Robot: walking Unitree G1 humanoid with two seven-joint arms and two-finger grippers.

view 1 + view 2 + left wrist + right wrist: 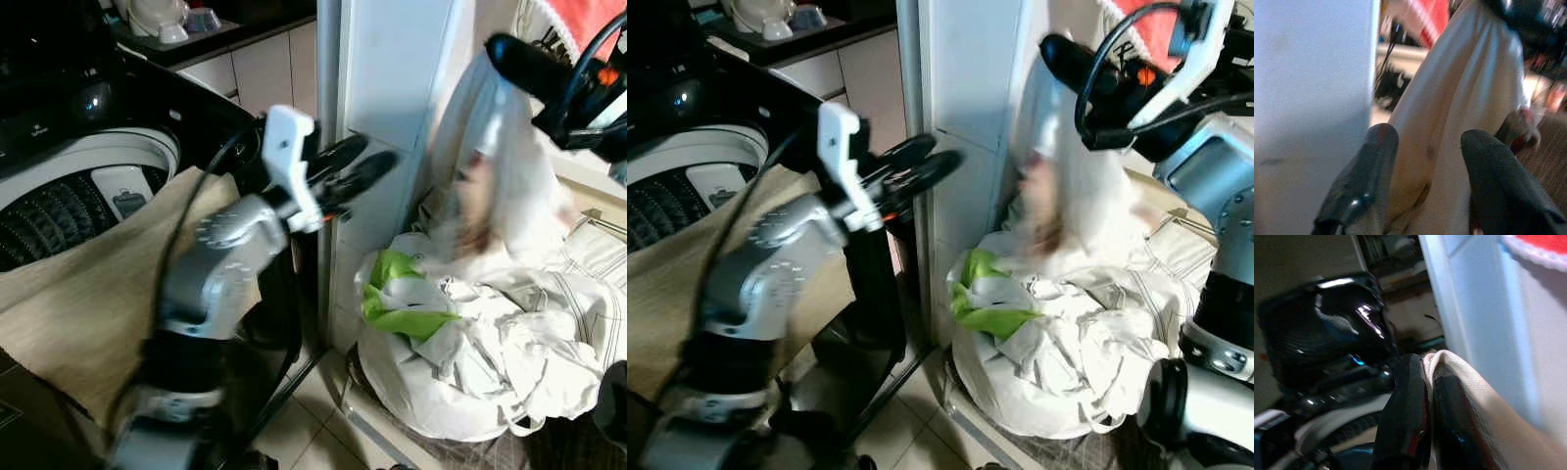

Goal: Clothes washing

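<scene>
My right gripper (509, 54) is raised at the upper right and shut on the top of a white garment (500, 166), which hangs down blurred over a pile of white laundry (500, 343). In the right wrist view the two fingers (1410, 396) pinch a cream fold of that garment (1464, 377). My left gripper (372, 157) is held out at mid-height in front of the white pillar, open, pointing toward the hanging garment (1464, 98) and apart from it. The top-loading washing machine (88, 186) stands open at the left.
A beige cloth (98, 294) drapes over the washer's front. A white pillar (382, 98) rises between the washer and the laundry pile. A green item (402, 299) lies on the pile's left side. Tiled floor (313, 431) shows below. A counter with dishes (167, 20) is behind.
</scene>
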